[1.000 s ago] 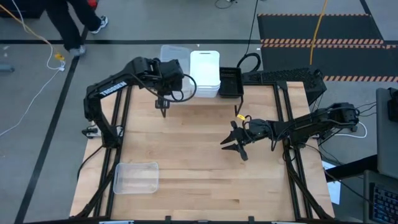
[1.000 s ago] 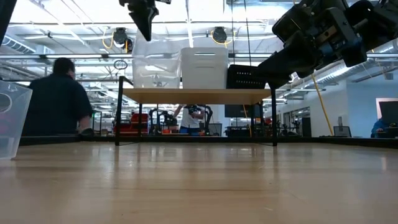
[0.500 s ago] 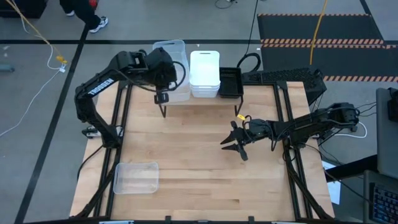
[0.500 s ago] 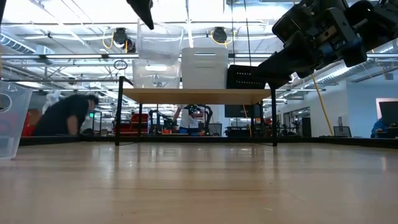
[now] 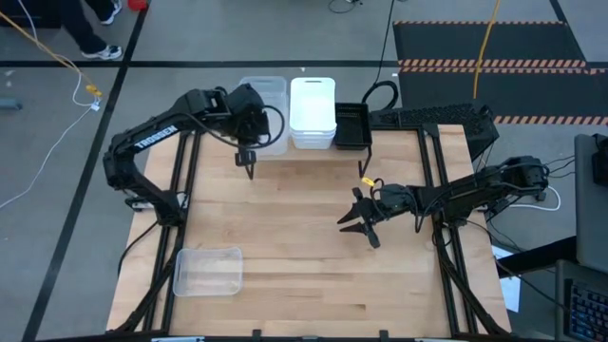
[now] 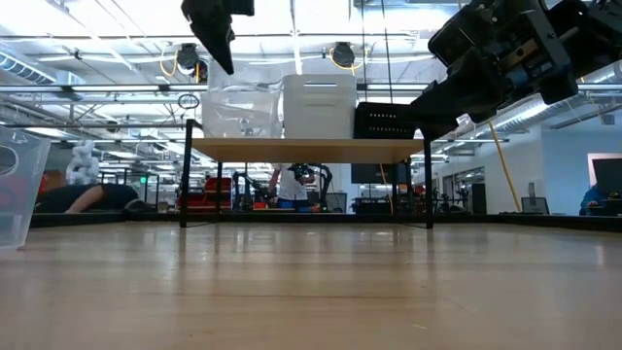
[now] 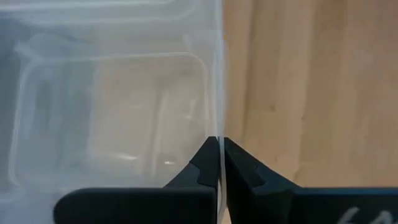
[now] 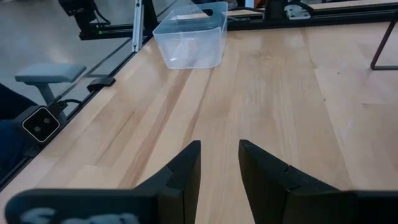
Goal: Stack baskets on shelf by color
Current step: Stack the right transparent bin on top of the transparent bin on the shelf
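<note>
My left gripper (image 5: 252, 122) hangs over the shelf's (image 6: 306, 148) left end, shut on a clear basket (image 5: 266, 109) that is partway into another clear one (image 6: 243, 122). A white stack (image 5: 313, 112) stands on the shelf's middle and a black slatted basket (image 5: 352, 125) on its right end. A third clear basket (image 5: 207, 271) rests on the table at the near left. My right gripper (image 5: 359, 220) hovers open above the table's right middle, touching nothing. My left gripper pinches the rim of one upright wall (image 7: 219, 124) of the clear basket, one finger (image 7: 202, 165) inside the basket and one (image 7: 242, 168) outside. The fingers point down from above (image 6: 224, 60), at the basket's left near part. The basket is only partway into the clear one below.
The shelf stands on thin black legs (image 6: 185, 175) along the table's far edge. Bare wooden tabletop (image 5: 304, 256) stretches between the two arms. In my right wrist view the loose clear basket (image 8: 189, 37) stands far ahead. A person (image 6: 83, 194) is low down beyond the table.
My left gripper has lowered the clear basket, which half a second ago hung above the clear one on the shelf; it is now partway into it. The left arm has drawn a little toward the table's left. The right arm has kept still.
</note>
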{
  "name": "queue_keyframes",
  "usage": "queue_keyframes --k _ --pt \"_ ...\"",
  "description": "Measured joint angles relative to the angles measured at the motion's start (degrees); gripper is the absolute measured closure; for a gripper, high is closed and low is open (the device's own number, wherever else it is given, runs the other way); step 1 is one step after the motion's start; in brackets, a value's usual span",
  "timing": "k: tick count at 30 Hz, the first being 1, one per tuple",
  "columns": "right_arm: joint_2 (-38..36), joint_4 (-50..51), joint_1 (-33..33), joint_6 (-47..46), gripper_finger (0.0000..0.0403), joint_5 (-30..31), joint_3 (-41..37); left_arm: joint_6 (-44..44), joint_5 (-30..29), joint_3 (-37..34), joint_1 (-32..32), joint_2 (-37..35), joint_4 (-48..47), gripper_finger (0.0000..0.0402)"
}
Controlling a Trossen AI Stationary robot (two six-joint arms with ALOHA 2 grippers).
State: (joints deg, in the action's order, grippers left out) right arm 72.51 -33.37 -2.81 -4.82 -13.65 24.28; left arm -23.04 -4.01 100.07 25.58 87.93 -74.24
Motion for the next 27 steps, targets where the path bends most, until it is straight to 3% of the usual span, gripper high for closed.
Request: queue_keyframes --k 5,13,21,27 --pt "0.02 -0.13 0.07 0.11 0.0298 0.0 0.03 -4.29 6.4 -6.24 0.76 -3.57 4.18 0.0385" --pt "0.02 -1.55 0.07 -0.07 0.0298 0.0 0.03 -4.72 7.4 -10.88 1.82 -4.01 4.4 0.0392" --pt "0.02 -2.01 0.07 0.17 0.0298 0.02 0.03 -3.74 6.24 -12.26 2.45 -4.2 4.79 0.0277" --pt "0.02 -2.02 0.07 0.4 0.0298 0.03 0.03 3.35 -1.5 -11.67 1.05 -4.13 5.17 0.0204"
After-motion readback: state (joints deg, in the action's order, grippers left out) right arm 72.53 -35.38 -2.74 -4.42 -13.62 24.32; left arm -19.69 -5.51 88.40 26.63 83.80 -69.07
